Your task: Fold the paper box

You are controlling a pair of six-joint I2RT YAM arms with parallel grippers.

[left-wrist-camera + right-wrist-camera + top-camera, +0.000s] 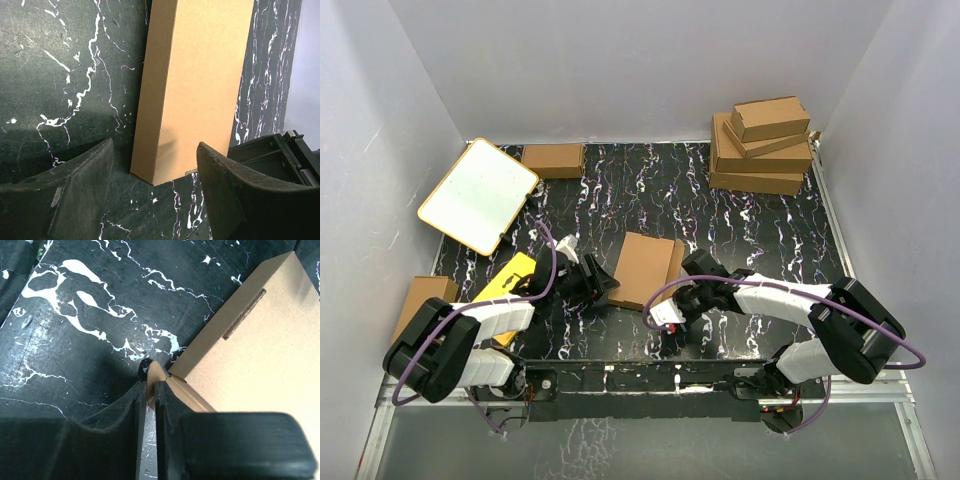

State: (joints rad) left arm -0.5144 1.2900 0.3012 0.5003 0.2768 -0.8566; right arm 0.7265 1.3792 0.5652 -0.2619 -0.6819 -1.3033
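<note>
Right end effector [150,387] is clenched on a corner tab [153,371] of the paper box [642,268], at frame centre; left end effector [155,146] is released. Tab should be drawn steadily, box braced.

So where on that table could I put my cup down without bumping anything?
Bare tabletop lies behind the paper box, between the small brown box and the stacked boxes; another patch sits in front of that stack. The front is crowded: left gripper and right gripper flank the paper box, yellow card alongside.
</note>
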